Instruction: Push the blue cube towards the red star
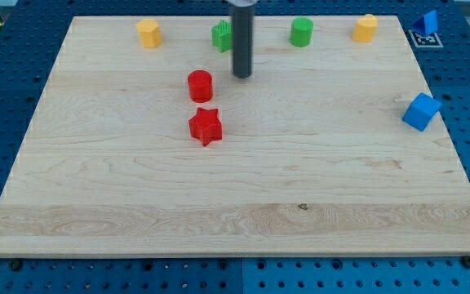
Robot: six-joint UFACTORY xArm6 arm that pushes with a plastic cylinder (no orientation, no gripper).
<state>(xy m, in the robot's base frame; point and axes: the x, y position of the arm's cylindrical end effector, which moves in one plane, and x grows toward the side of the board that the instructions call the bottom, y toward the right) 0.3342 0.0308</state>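
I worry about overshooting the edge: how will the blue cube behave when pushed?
The blue cube looks small and flat-faced, so it will probably slide, not roll. It sits askew by the board's right edge, so an off-centre push may spin it.

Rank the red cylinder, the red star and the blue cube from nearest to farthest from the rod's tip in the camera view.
My tip sits near the view's top centre.
1. Red cylinder, just to the tip's left.
2. Red star, below and left of the tip.
3. Blue cube, far off at the board's right edge.
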